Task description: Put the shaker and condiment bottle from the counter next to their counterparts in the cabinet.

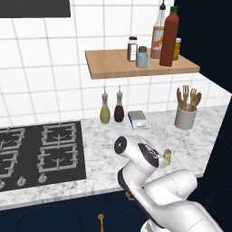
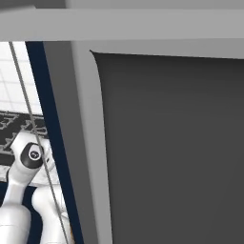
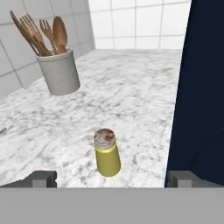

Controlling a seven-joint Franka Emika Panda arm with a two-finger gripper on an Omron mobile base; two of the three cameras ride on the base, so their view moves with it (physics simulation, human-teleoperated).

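Standing upright on the marble counter (image 3: 131,87), the shaker (image 3: 107,153) lies straight ahead of the gripper (image 3: 111,178), centred between its two fingertips (image 3: 43,178), which sit wide apart with nothing held. Its long axis is vertical, silver cap on top. Relative to the utensil crock (image 3: 59,72), it is nearer the counter's front edge and well apart from it. The condiment bottle (image 1: 169,37) already stands on the cabinet (image 1: 113,68) beside the clear orange-label bottle (image 1: 157,34), so the shaker looks to be the remaining item.
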